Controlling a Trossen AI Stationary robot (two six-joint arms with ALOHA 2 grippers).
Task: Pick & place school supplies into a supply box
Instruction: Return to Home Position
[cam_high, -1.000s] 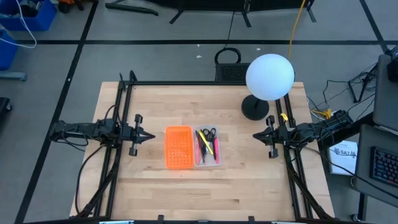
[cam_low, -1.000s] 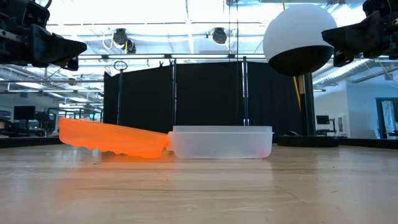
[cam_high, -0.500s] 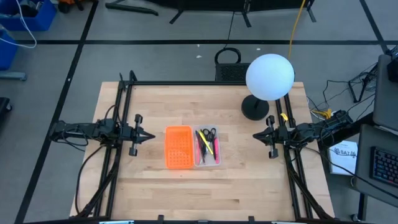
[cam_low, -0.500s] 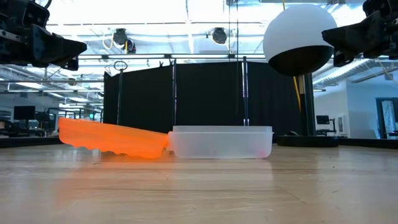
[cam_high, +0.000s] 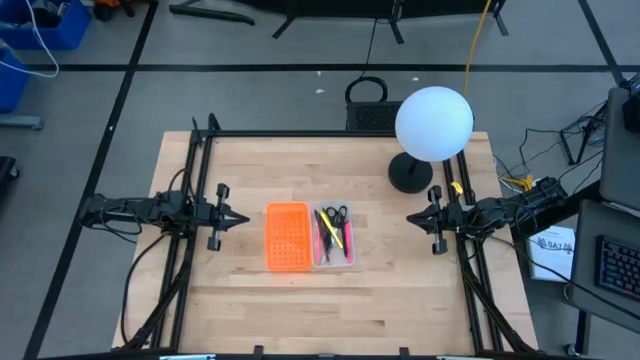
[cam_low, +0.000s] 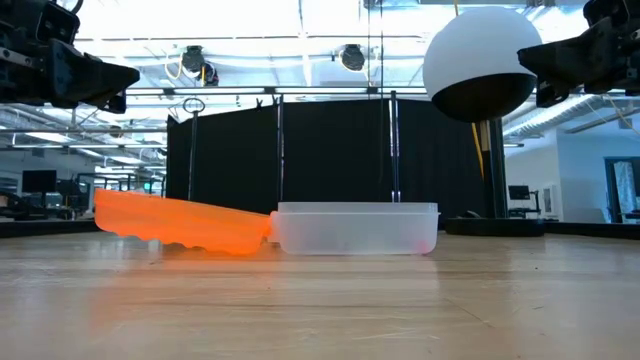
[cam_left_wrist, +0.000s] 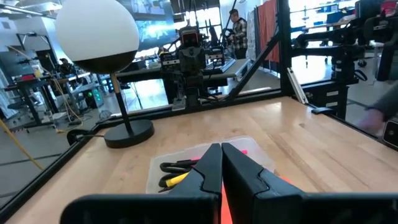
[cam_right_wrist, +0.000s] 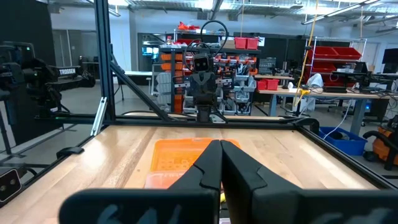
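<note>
While the school supplies (cam_high: 332, 228) lie inside the supply box (cam_high: 334, 262), its long edge against the orange perforated piece (cam_high: 287, 237), the left gripper (cam_high: 243, 218) and right gripper (cam_high: 410, 217) hover well apart from the box on opposite sides, jaws closed on nothing, with bare table (cam_high: 380, 290) between.

Wooden table (cam_high: 380, 290), orange perforated tray (cam_high: 287, 236), clear supply box (cam_low: 355, 232), black lamp base (cam_high: 409, 175)

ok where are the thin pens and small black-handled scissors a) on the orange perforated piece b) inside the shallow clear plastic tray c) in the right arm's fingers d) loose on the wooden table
b: the high view shows the thin pens and black-handled scissors lying inside the shallow clear plastic tray.
</note>
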